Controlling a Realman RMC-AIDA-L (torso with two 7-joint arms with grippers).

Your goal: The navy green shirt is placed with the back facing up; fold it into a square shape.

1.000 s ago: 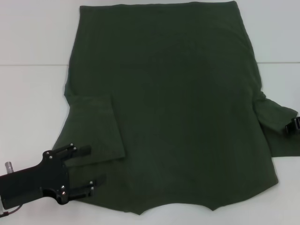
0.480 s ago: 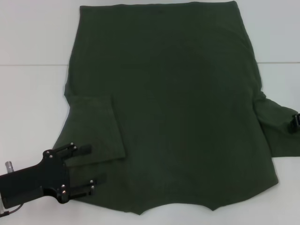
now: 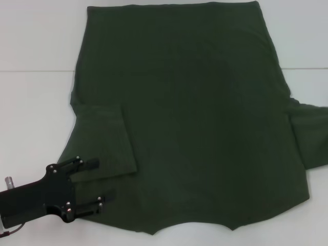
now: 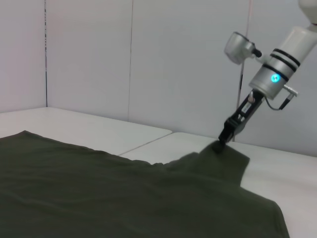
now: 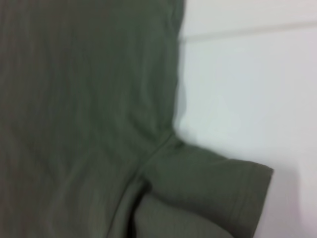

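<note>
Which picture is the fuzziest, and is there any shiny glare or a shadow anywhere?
The right wrist view is the fuzziest: the navy green shirt and its sleeve look soft there, with a faint shadow on the white table. The head view is sharper: the left gripper shows clear screws. The left wrist view is clear too, with a glowing light on the right arm. No strong glare.

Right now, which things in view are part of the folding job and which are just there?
Part of the job:
- navy green shirt, left sleeve already folded in
- left pincer, open over the shirt's edge
- right pincer, at the right sleeve

Just there:
- white table
</note>
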